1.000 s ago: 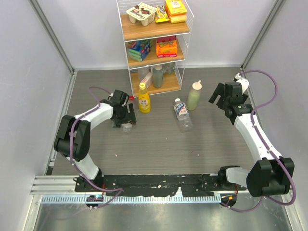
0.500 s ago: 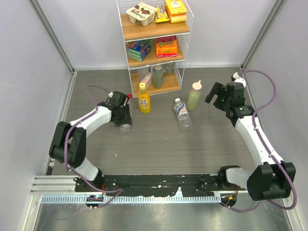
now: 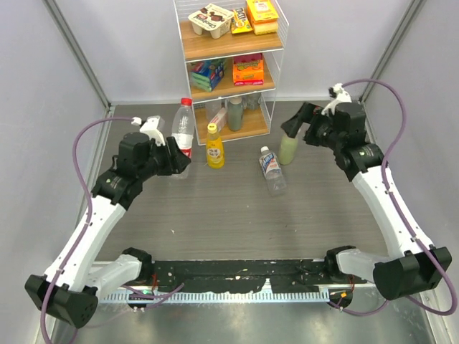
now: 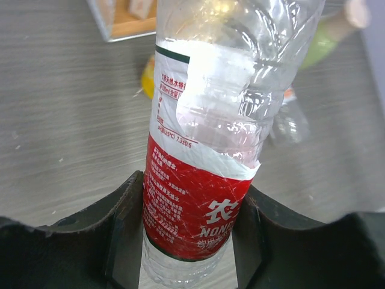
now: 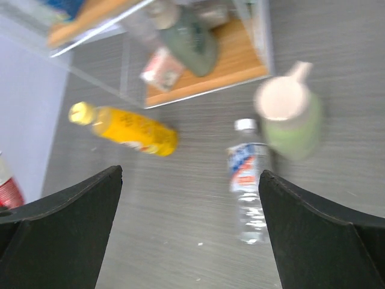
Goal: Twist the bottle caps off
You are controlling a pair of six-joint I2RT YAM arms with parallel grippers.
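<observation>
The clear bottle with the red label [image 3: 183, 137] stands upright at the left, its red cap [image 3: 186, 102] on top. My left gripper [image 3: 174, 162] is shut on its lower body; in the left wrist view the fingers [image 4: 123, 232] press both sides of the red label [image 4: 192, 198]. The yellow juice bottle [image 3: 214, 148] with its yellow cap [image 3: 212, 127] stands by the rack. The blue-white labelled bottle [image 3: 272, 172] lies flat, white cap [image 3: 265, 150] pointing away. My right gripper [image 3: 297, 122] hovers open and empty above the floor [image 5: 189, 229].
A wire rack [image 3: 229, 72] of snacks and bottles stands at the back centre. A pale green bottle with a cream pointed top [image 3: 288, 149] stands just under my right gripper, also blurred in the right wrist view [image 5: 289, 117]. Grey walls close in both sides.
My left gripper closed on the red-label bottle, which lay low by the yellow bottle, and brought it up and upright. My right arm swung left towards the green bottle.
</observation>
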